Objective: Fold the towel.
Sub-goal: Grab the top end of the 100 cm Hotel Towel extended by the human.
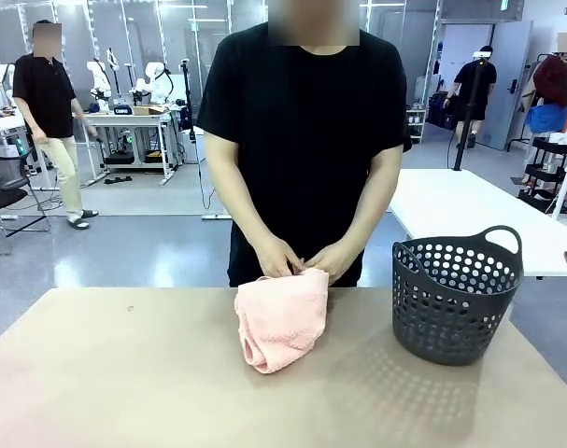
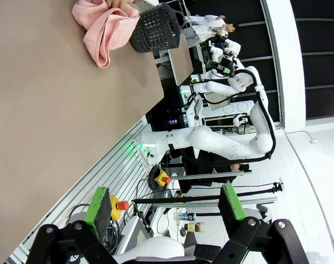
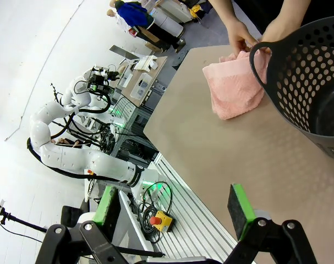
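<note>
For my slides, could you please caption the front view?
A person's hands hold the far edge of a bunched pink towel on the table, beside a dark perforated basket.

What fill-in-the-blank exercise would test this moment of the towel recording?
The pale salmon-pink terry cloth towel lies bunched on the tan table, to the ____ of the dark grey perforated plastic basket in the front view. The person's hands hold the towel's ____ edge, seen from the robot. The left gripper and right gripper both stand ____, away from the towel. Missing words: left; far; open.
</note>
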Tool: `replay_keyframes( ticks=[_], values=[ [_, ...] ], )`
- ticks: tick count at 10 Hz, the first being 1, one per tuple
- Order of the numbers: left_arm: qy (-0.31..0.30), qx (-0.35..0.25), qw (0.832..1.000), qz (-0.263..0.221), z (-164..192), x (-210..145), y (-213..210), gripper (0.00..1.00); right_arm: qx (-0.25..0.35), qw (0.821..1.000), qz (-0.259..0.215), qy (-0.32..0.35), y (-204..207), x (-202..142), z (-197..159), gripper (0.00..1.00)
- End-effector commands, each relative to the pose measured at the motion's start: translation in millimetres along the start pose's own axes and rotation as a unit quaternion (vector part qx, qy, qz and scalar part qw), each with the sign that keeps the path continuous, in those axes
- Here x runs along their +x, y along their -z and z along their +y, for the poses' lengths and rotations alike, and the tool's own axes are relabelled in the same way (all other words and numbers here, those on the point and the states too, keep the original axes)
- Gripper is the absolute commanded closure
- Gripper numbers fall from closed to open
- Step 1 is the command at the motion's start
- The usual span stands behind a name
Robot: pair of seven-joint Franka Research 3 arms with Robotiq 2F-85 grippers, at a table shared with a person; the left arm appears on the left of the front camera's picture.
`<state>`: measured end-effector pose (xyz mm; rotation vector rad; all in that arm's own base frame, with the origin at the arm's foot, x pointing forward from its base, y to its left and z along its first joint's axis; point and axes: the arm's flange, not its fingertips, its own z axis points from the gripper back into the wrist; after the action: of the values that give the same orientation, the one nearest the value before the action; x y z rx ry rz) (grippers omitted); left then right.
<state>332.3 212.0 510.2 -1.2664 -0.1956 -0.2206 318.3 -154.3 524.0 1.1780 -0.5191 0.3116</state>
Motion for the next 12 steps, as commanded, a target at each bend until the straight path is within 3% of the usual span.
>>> replay_keyframes(
  ticks=[1, 12],
  values=[
    [0.003, -0.004, 1.000, 0.003, 0.4, -0.9, -0.9, 0.00, 0.004, 1.000, -0.004, -0.002, -0.2, 1.5, 0.5, 0.00],
    [0.003, -0.004, 1.000, 0.003, 0.4, -0.9, -0.9, 0.00, 0.004, 1.000, -0.004, -0.002, -0.2, 1.5, 0.5, 0.00]
  ],
)
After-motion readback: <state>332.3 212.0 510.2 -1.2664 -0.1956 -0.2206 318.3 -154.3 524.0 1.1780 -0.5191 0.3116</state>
